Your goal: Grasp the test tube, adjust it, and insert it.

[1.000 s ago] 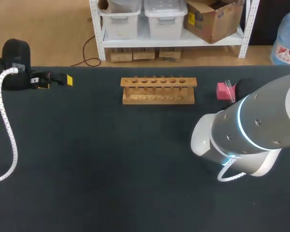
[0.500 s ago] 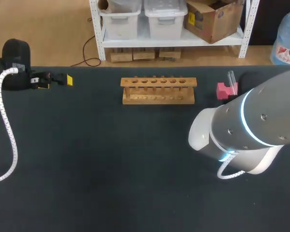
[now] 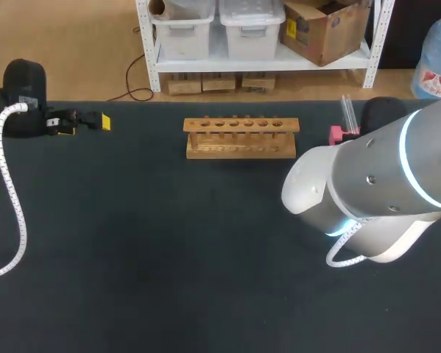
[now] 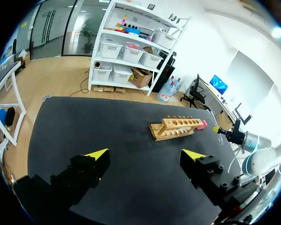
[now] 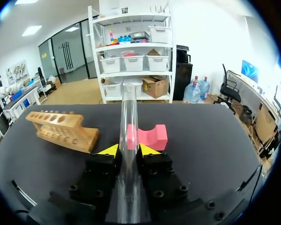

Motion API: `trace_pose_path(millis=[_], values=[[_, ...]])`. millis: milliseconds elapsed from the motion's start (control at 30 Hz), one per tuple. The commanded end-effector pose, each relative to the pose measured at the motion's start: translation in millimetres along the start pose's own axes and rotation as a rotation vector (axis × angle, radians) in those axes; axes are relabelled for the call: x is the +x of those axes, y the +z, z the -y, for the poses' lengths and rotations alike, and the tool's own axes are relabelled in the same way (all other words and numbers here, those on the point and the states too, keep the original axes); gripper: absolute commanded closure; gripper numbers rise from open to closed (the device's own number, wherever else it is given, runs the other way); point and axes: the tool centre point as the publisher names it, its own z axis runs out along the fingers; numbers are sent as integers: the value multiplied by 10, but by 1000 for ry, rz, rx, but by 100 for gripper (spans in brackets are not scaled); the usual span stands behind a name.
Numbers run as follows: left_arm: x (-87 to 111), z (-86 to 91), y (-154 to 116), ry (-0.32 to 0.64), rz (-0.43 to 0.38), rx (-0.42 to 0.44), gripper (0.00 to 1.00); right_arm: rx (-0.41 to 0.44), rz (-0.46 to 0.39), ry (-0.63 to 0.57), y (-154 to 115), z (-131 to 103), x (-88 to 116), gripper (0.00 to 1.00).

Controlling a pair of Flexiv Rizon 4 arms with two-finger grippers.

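One clear glass test tube (image 5: 129,117) is clamped upright between the right fingers (image 5: 110,150), close by one pink notched block (image 5: 152,136). One wooden rack (image 3: 241,137) has six holes, all empty. Over the black surface (image 3: 168,257), the left fingers (image 4: 97,154) stand wide apart, holding nothing.

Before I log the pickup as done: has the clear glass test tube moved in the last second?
Yes. The clear glass test tube, held in the right gripper, has risen above the pink block.
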Motion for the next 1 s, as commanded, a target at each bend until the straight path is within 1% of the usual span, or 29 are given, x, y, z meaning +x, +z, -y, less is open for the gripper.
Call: trace_pose_path(millis=[33,367,533,733,833,1000], values=[[-2,4,0,-1,-1,-2,0,-22,20,1,-164,-100,29,100],[-2,4,0,-1,-1,-2,0,-42,36,35,-382,-386,-58,100],[-2,4,0,-1,-1,-2,0,-61,38,31,-434,-590,-73,100],[-2,4,0,-1,-1,-2,0,-87,28,10,-414,-817,-41,100],[-2,4,0,-1,-1,-2,0,-102,31,-33,-390,-930,-57,100],[-2,4,0,-1,-1,-2,0,-119,23,-46,-323,-1056,-75,100]])
